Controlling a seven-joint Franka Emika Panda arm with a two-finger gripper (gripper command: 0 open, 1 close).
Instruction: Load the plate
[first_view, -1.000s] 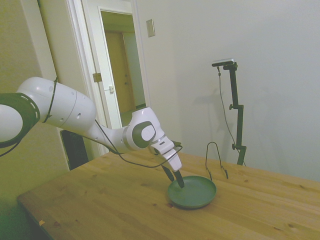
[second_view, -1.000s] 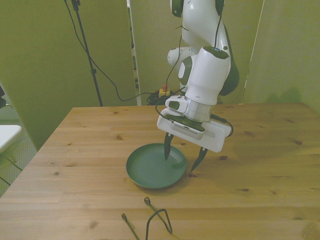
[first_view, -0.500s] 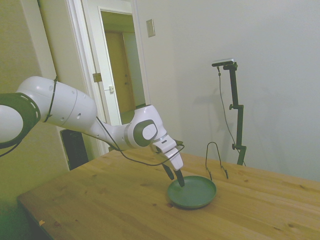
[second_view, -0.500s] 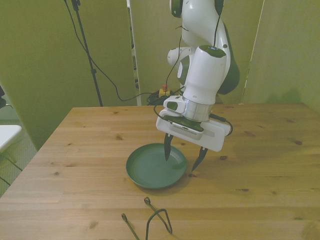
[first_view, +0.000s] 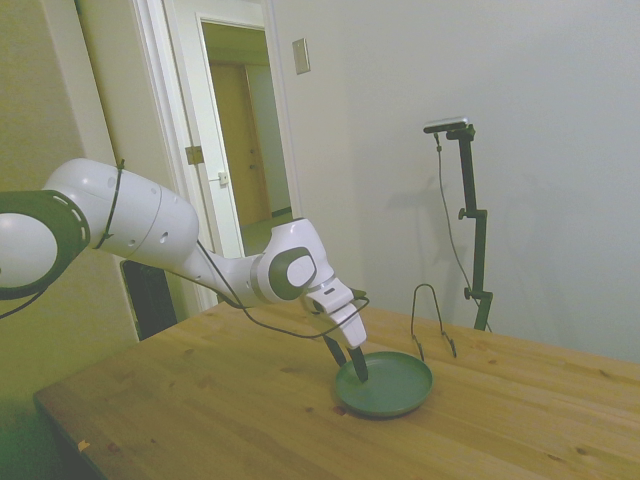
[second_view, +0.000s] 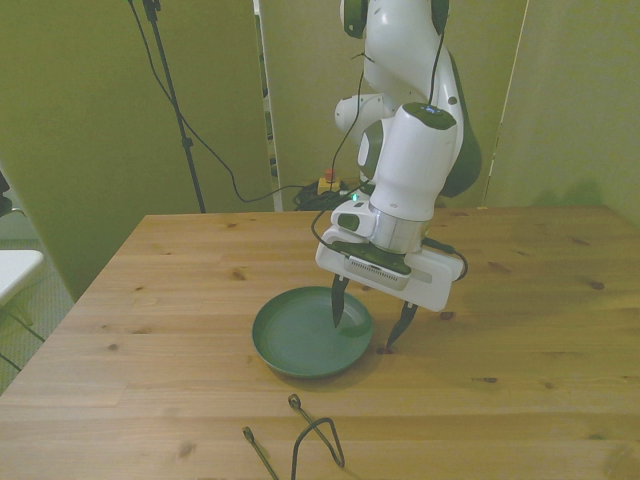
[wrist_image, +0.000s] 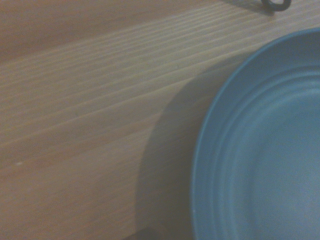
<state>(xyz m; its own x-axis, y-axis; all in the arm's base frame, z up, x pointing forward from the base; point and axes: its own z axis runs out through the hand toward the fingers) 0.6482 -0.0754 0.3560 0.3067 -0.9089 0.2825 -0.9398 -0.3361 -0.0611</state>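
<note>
The gripper (second_view: 371, 325) is open, its two dark fingers spread wide and pointing down at the wooden table (second_view: 150, 300). One finger (second_view: 338, 303) sits inside the plate (second_view: 300, 345), low over the plate's inner surface; whether its tip touches that surface cannot be determined. The other finger (second_view: 403, 325) is outside the plate, just past the rim, above bare table. The rim section nearest the gripper therefore lies between the two fingers. The plate lies flat on the table, directly below and partly to the front view's left of the gripper. In the side view the gripper (first_view: 348, 362) overlaps the plate (first_view: 395, 385) at its near rim, and the two fingers nearly line up, so their spread is hard to read there. The wrist view shows only part of the plate (wrist_image: 265, 150), cut off at the frame edge, with a dark shadow on the table (wrist_image: 75, 125) beside its rim. The wire stand (second_view: 300, 440) stands beyond the plate from the gripper, well apart from both fingers; in the front view it is cut off at the frame's lower edge. In the side view the wire stand (first_view: 430, 318) is upright.
</note>
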